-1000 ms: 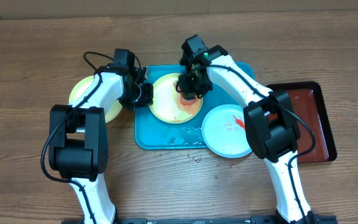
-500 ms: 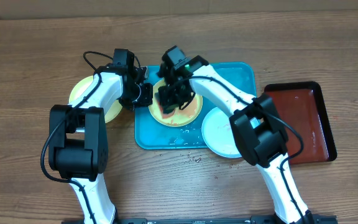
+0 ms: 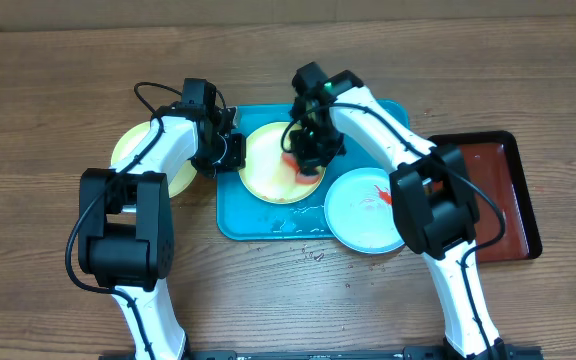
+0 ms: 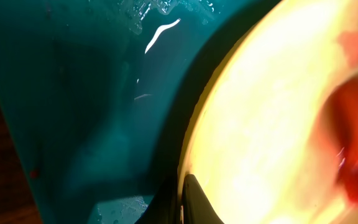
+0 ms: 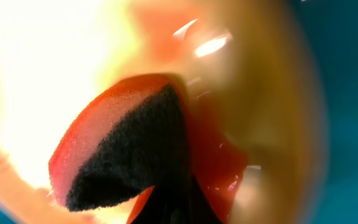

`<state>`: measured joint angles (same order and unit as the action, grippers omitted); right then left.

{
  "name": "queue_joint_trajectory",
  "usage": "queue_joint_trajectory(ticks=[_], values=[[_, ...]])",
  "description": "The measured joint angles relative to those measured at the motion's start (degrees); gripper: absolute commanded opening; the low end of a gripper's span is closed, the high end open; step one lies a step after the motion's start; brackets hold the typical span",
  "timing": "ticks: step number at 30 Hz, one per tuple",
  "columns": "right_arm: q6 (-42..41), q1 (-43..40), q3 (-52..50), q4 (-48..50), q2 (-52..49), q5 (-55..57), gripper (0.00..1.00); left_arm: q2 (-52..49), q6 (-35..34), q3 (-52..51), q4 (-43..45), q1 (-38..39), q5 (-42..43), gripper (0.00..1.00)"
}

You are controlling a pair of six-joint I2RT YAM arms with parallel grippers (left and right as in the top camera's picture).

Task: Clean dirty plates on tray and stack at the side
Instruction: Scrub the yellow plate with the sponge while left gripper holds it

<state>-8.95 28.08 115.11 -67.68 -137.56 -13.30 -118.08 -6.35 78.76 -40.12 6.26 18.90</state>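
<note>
**Fingers shut on both arms: one pins a plate, the other scrubs it**

The left gripper (image 3: 234, 152) has its fingers pinched narrow on the left rim of the middle plate (image 3: 266, 178), as its wrist view shows with a dark fingertip lying over the pale rim. The right gripper (image 3: 308, 150) is closed on a sponge (image 5: 123, 149), black on one face and orange-red on the other, pressed down onto the right half of that plate, where red sauce (image 3: 303, 172) is smeared.

The middle plate lies in the tray (image 3: 240, 215), towards its upper centre, with wet patches just below it. The white plate (image 3: 360, 215) sits at the tray's lower right corner, overhanging the edge, and carries a red streak. The left plate (image 3: 133, 150) rests on the table (image 3: 58, 80) just beside the tray, partly under the left arm, and what shows of it looks clean.

By this reckoning the task is about a third done: one plate seems washed and set aside, one is mid-scrub, and the white one is not yet washed. No stack of more than one plate exists. The red tray (image 3: 503, 185) at the far right holds nothing visible.
</note>
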Motion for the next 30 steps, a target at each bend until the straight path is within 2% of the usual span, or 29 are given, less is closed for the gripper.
queue_joint_trajectory(ticks=[6,12,22,30], values=[[0.0,-0.22,0.2,7.1,0.0,5.9,0.04,0.0,0.44,0.0,-0.02,0.0,0.0,0.04],[0.66,1.09,0.2,13.42,0.0,3.13,0.04,0.0,0.57,0.0,-0.02,0.0,0.0,0.04],[1.16,8.35,0.2,13.38,-0.31,-1.79,0.04,0.0,0.59,0.0,-0.02,0.0,0.0,0.04],[1.27,5.77,0.2,12.52,-0.31,2.03,0.04,0.0,0.59,0.0,0.0,0.0,0.02,0.04]])
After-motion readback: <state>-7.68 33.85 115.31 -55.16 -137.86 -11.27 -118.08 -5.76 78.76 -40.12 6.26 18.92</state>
